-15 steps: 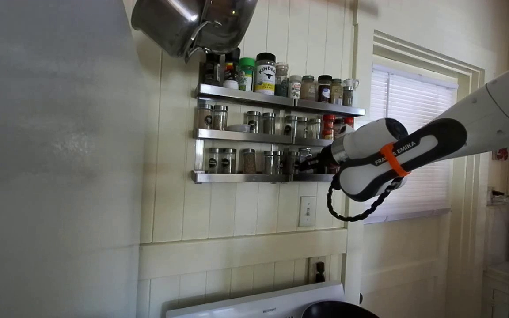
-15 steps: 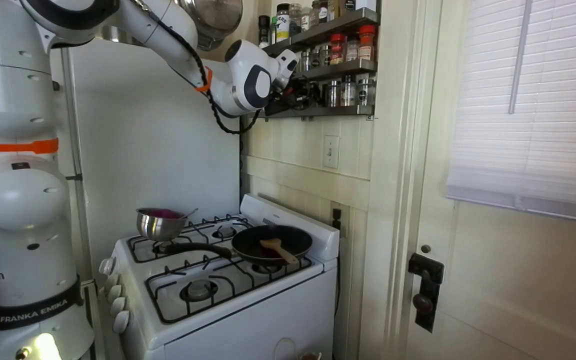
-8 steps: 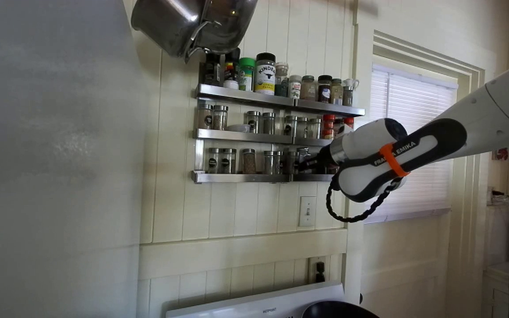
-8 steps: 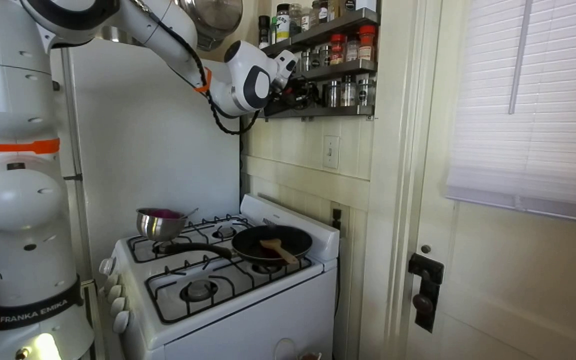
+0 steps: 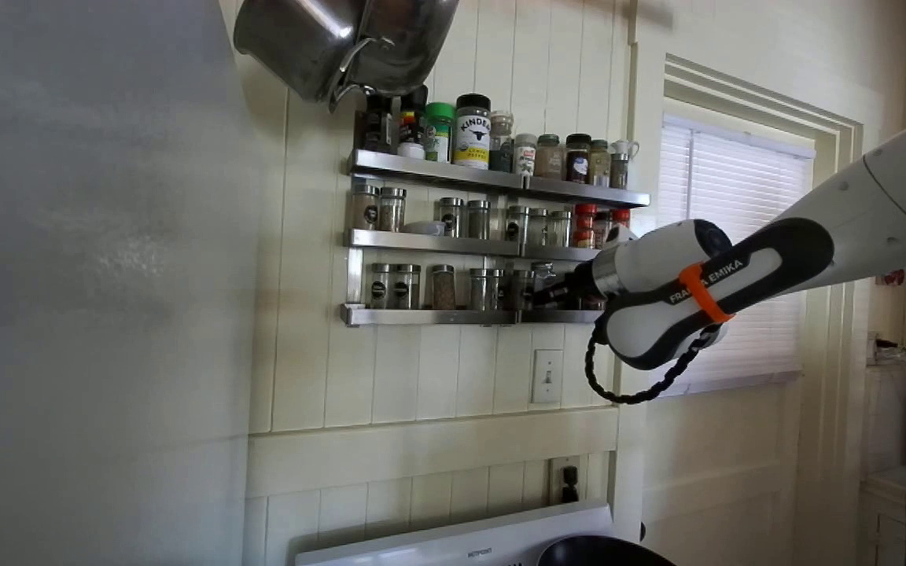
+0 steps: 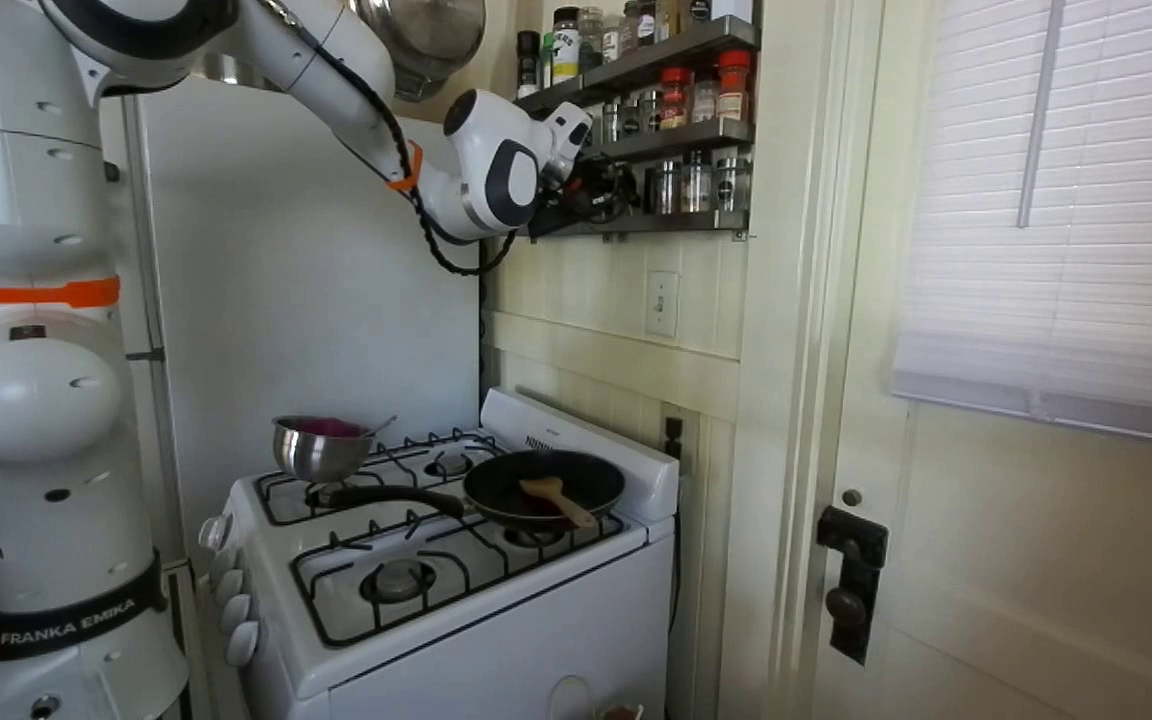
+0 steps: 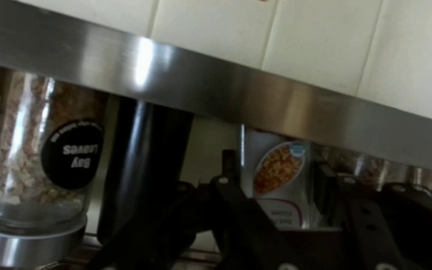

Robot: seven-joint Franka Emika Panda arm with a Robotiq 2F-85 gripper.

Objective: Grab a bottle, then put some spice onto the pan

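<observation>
The grab seems in hand: the end effector (image 7: 274, 167) pinches the pepper-flake bottle (image 7: 278, 178) at the lowest shelf (image 7: 216, 86). Next, it likely needs lifting clear, toward the pan (image 6: 494, 488) on the stove (image 6: 496, 630).

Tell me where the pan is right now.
In both exterior views, the black pan is low in the picture, in front of the white backguard. In an exterior view, the steel vessel on the stove stands left of it.
</observation>
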